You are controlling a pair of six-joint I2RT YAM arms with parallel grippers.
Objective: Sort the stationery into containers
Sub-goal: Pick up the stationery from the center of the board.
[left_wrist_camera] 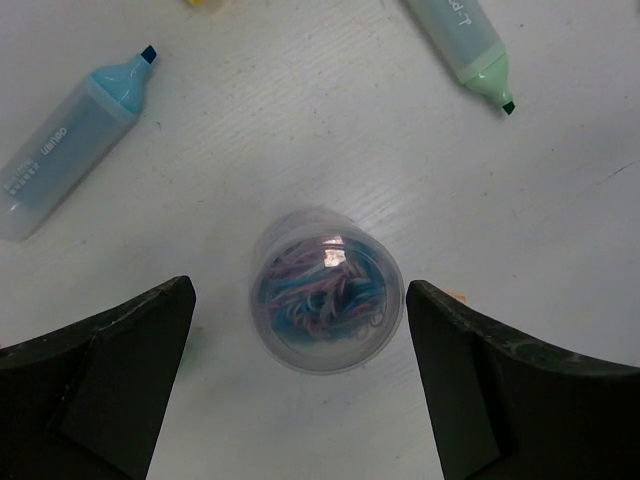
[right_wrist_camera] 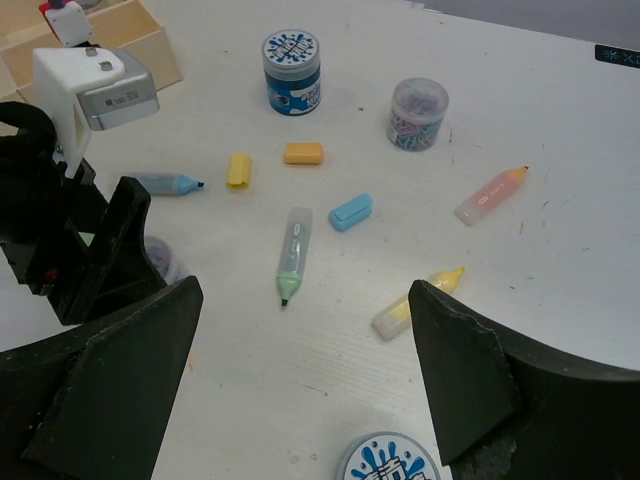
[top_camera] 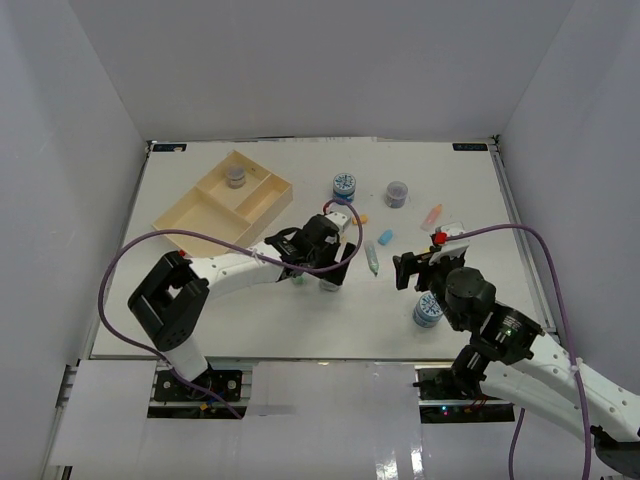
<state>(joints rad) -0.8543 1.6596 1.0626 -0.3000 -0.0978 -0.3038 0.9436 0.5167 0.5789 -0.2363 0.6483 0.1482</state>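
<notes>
My left gripper [left_wrist_camera: 298, 296] hangs open over a small clear roll-shaped tub [left_wrist_camera: 326, 290] of coloured loops that stands between its fingers, untouched. From above, this gripper [top_camera: 315, 280] partly hides the tub. A blue stick [left_wrist_camera: 75, 140] and a green stick [left_wrist_camera: 465, 45] lie beyond it. My right gripper [right_wrist_camera: 305, 295] is open and empty above the table, with a blue-and-white roll [right_wrist_camera: 390, 462] just below it and a yellow stick [right_wrist_camera: 415, 305] by its right finger. The pale-wood tray [top_camera: 205, 215] holds one grey roll [top_camera: 236, 177].
Another blue-and-white roll [right_wrist_camera: 292, 70], a grey roll [right_wrist_camera: 418, 100], a pink stick [right_wrist_camera: 490, 195], a green stick [right_wrist_camera: 291, 255], and blue [right_wrist_camera: 351, 212], orange [right_wrist_camera: 303, 153] and yellow [right_wrist_camera: 239, 169] stubs are scattered mid-table. The left arm [right_wrist_camera: 60, 200] stands at left.
</notes>
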